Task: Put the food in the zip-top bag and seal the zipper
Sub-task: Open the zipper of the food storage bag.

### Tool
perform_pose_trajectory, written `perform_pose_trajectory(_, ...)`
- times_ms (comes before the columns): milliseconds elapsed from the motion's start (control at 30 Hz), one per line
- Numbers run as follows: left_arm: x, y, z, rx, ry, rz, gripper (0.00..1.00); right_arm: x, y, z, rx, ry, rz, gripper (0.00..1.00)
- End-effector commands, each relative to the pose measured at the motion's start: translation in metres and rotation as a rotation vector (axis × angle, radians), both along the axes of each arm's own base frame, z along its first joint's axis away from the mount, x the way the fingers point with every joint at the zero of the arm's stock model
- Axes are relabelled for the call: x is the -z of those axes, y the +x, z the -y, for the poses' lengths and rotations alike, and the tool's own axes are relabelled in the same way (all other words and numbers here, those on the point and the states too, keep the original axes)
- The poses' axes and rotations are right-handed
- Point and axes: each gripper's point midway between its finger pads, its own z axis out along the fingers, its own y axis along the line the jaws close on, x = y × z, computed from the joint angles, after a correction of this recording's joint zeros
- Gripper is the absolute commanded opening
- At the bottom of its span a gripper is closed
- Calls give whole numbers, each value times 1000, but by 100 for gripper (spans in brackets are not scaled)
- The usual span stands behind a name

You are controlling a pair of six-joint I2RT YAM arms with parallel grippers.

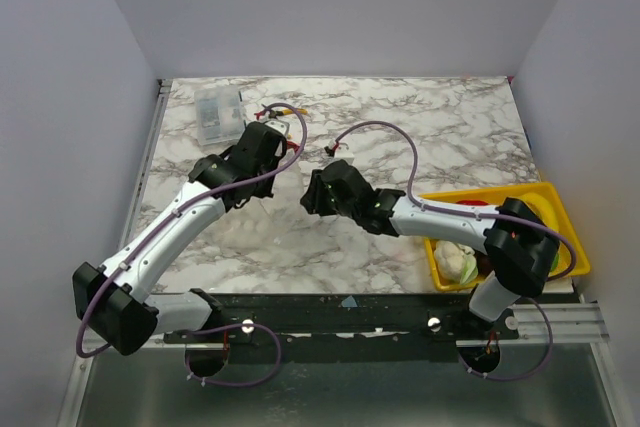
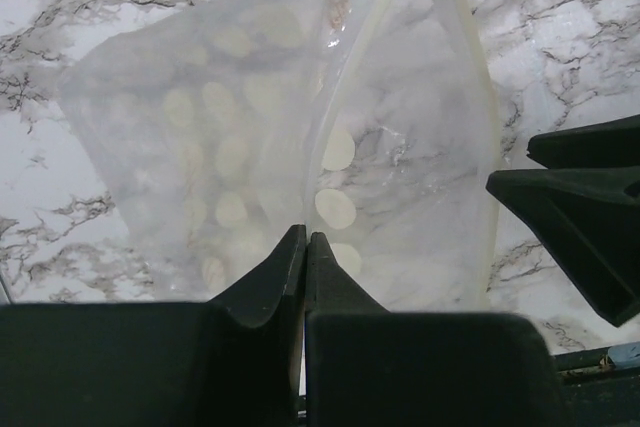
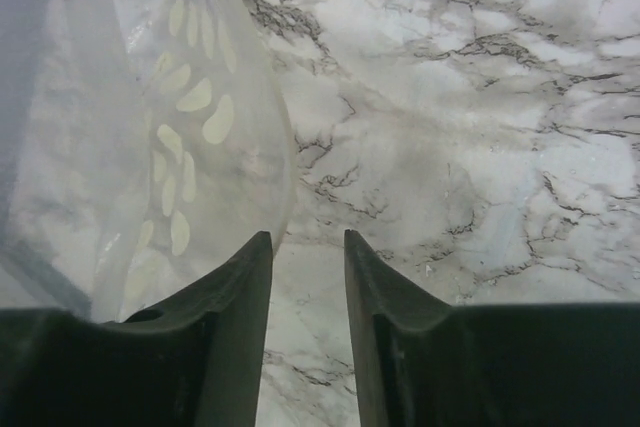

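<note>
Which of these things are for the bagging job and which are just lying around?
For the job: bag, pinched by the left gripper; its zipper; food in the yellow bin.
Lying about: clear box, at the back left.

One zip-top bag (image 2: pixel 250 147) is counted. One yellow bin (image 1: pixel 572 237) is seen at 3 o'clock, with one pale leafy toy (image 1: pixel 455 260) and one red piece (image 1: pixel 472 204) counted inside. One clear compartment box (image 1: pixel 218 115) is seen at 11 o'clock.
</note>
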Motion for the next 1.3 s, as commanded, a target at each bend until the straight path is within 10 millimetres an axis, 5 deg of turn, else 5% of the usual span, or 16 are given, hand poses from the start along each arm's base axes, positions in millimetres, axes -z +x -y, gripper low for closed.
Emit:
perform_pose_trajectory(0,-9,19,5,5,2,75,0,-33,7,16,21,-66,95,41)
perform_pose_trajectory(167,-2,19,1,3,11,104,0,-51,11,43,85,-133,145,56)
perform_pose_trajectory(300,2,13,8,39,-34,100,0,-47,11,80,179,-201,151,60)
perform_pose_trajectory(433,0,9,10,62,-52,98,0,-38,14,137,355,-278,116,60)
perform_pose_trajectory(600,-7,2,14,88,-101,108,0,-24,15,238,640,-411,37,62)
perform_pose_trajectory(733,-13,-3,16,109,-138,117,0,-31,5,302,841,-434,4,65)
perform_pose_trajectory(833,-16,-6,18,118,-161,122,0,-51,-7,334,970,-447,39,83)
perform_pose_trajectory(1267,-23,-13,22,145,-212,126,0,-37,-44,388,1186,-477,-153,80)
